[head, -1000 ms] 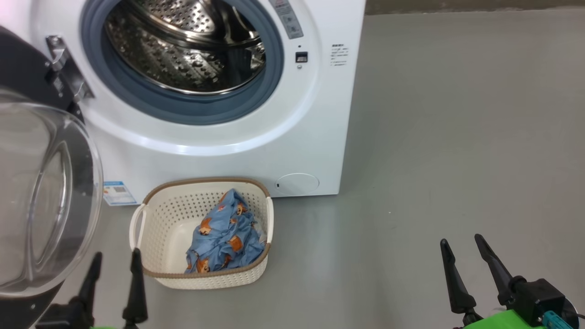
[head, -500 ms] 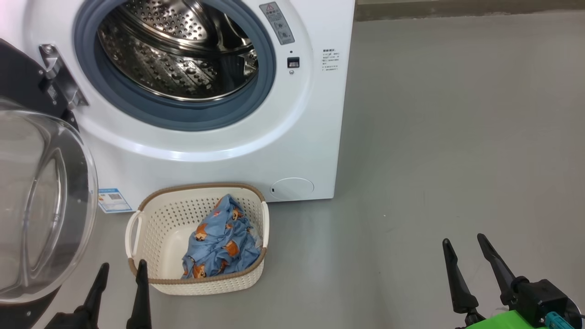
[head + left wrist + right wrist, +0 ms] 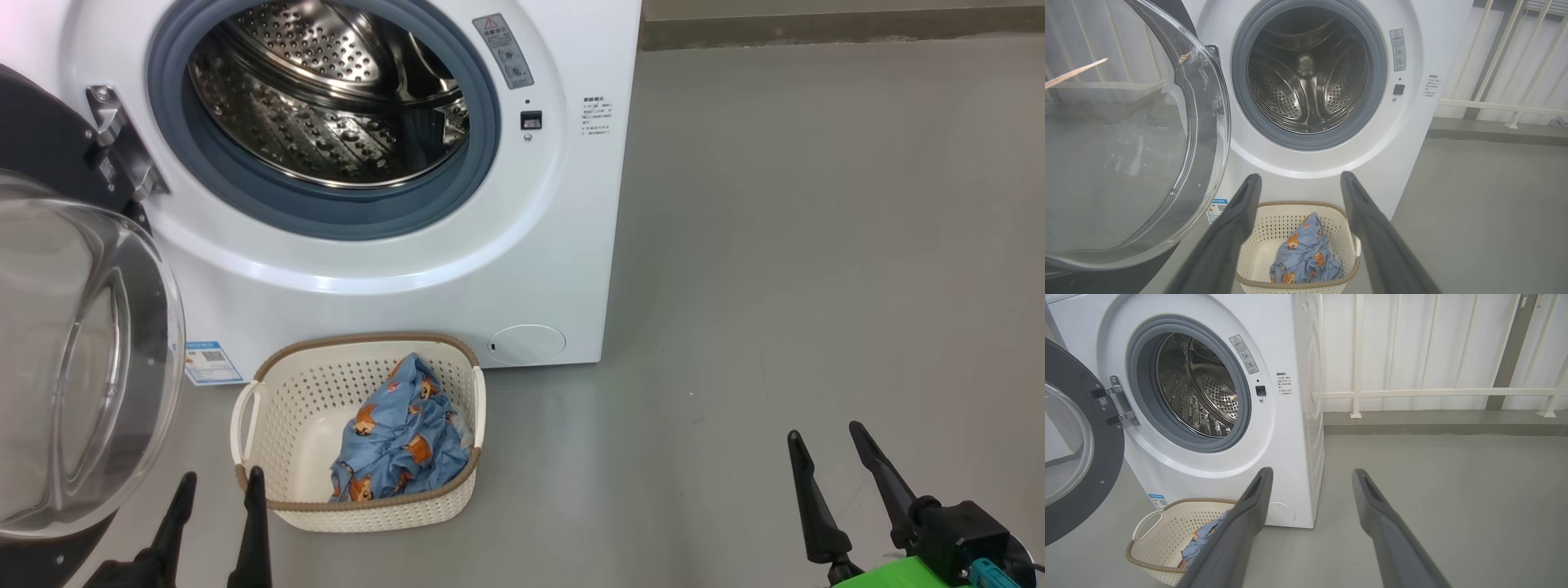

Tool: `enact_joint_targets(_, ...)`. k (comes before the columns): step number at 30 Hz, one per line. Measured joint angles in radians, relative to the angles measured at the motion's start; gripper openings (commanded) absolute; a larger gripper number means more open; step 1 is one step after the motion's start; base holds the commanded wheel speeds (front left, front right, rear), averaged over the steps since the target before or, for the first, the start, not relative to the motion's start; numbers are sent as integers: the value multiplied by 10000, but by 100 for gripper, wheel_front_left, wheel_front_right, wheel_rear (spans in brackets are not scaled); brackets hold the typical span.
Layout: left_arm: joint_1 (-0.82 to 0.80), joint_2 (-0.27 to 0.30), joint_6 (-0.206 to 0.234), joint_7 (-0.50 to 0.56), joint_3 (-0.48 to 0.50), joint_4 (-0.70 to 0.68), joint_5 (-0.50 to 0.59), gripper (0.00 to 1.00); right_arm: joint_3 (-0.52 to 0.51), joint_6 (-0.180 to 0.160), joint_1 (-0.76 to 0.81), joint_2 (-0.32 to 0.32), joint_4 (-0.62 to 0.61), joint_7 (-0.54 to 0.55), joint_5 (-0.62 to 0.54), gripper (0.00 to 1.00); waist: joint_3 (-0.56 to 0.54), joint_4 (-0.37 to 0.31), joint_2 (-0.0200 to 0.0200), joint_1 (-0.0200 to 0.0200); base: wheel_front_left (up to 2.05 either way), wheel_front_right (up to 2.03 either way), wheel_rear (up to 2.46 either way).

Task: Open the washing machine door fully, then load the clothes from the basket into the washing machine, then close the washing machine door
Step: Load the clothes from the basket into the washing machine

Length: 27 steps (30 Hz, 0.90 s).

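Observation:
The white washing machine (image 3: 539, 245) stands with its steel drum (image 3: 326, 106) bare. Its door (image 3: 73, 359) hangs swung out to the left, its glass bowl bulging toward me. In front of the machine sits the cream basket (image 3: 277, 400) on the floor, holding the blue printed clothes (image 3: 396, 441) in its right half. My left gripper (image 3: 219, 482) is open just left of the basket's near corner, empty. My right gripper (image 3: 820, 437) is open over bare floor far to the right. The left wrist view shows the basket (image 3: 1274, 228) and clothes (image 3: 1306, 257) between the open fingers.
Grey floor (image 3: 816, 245) spreads to the right of the machine. A white railing (image 3: 1433, 392) and a low kerb (image 3: 1445, 424) run behind it. The open door (image 3: 1126, 134) takes up the space to the left of the drum opening.
The head camera has tilted and shifted, so the whole picture moved. In the view my left gripper sits slightly lower and further right; the right gripper, basket and clothes look unmoved.

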Motion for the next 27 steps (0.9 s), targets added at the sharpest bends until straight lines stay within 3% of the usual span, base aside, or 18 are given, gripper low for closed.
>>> enact_joint_targets(27, -2, -2, 0, 0, 42, 58, -17, 100, -2, 0, 0, 4, 155, 0, 6, 100, 31, 95, 0, 0, 8, -8, 0)
